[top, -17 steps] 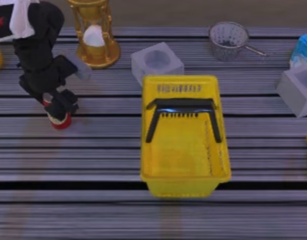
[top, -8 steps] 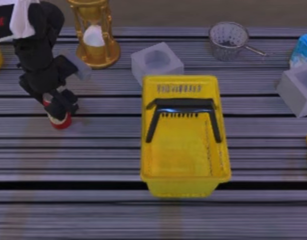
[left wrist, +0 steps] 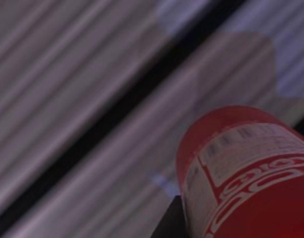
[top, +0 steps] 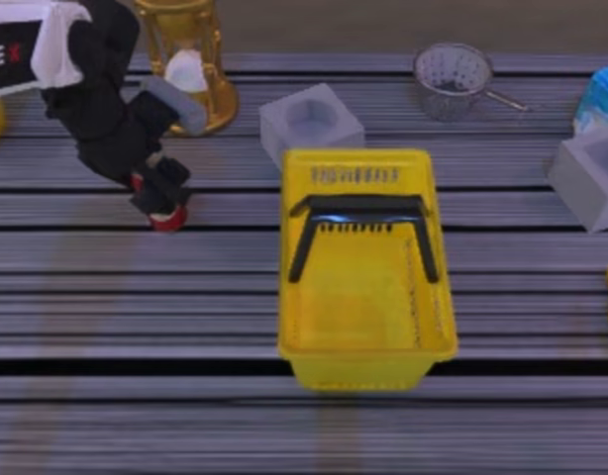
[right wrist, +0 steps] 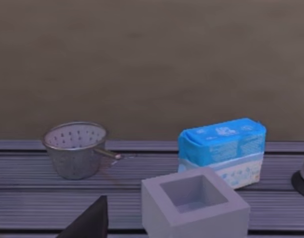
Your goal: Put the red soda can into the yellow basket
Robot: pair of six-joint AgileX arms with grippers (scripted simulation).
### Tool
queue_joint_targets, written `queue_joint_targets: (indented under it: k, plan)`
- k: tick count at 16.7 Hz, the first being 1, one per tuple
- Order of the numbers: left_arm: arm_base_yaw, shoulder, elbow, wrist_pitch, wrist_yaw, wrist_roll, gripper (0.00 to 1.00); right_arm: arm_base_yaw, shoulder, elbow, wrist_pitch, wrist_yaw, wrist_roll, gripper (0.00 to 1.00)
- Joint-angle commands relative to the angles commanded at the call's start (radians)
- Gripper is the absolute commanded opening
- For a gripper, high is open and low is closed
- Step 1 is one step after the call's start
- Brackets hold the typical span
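The red soda can (top: 168, 219) hangs in my left gripper (top: 159, 196), which is shut on it above the table's left part, near the hourglass. In the left wrist view the can (left wrist: 246, 173) fills the corner, with a dark fingertip (left wrist: 169, 224) against its side and table slats below. The yellow basket (top: 294, 297) stands in the middle, well to the right of the can, its black handle (top: 361, 208) folded across the opening. My right arm is out of the top view; only a dark edge of my right gripper (right wrist: 90, 224) shows in its wrist view.
A gold hourglass (top: 185, 59) stands just behind the left gripper. A grey hollow block (top: 309, 119) sits behind the basket. A metal strainer (top: 453, 79), a blue pack (top: 601, 94) and another grey block (top: 591, 173) occupy the back right.
My left gripper has risen with the can off the table and moved right and toward the back, nearer the hourglass and the basket. The basket has not moved.
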Motion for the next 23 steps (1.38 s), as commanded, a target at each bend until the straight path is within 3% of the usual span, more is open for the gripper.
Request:
queue_joint_targets:
  k: [4,12,15,19,23]
  plan:
    - [-0.029,-0.008,-0.069,0.349,0.238,-0.114,0.0,0.0,0.0,0.0,0.0,0.0,0.0,1.0]
    - [-0.094,-0.079,-0.279,1.187,0.786,-0.392,0.0,0.0,0.0,0.0,0.0,0.0,0.0,1.0]
    - [-0.113,-0.122,-0.348,1.411,0.951,-0.475,0.0,0.0,0.0,0.0,0.0,0.0,0.0,1.0]
    - [-0.128,-0.163,-0.397,1.565,1.08,-0.534,0.0,0.0,0.0,0.0,0.0,0.0,0.0,1.0]
    - [-0.129,-0.167,-0.401,1.579,1.092,-0.539,0.0,0.0,0.0,0.0,0.0,0.0,0.0,1.0]
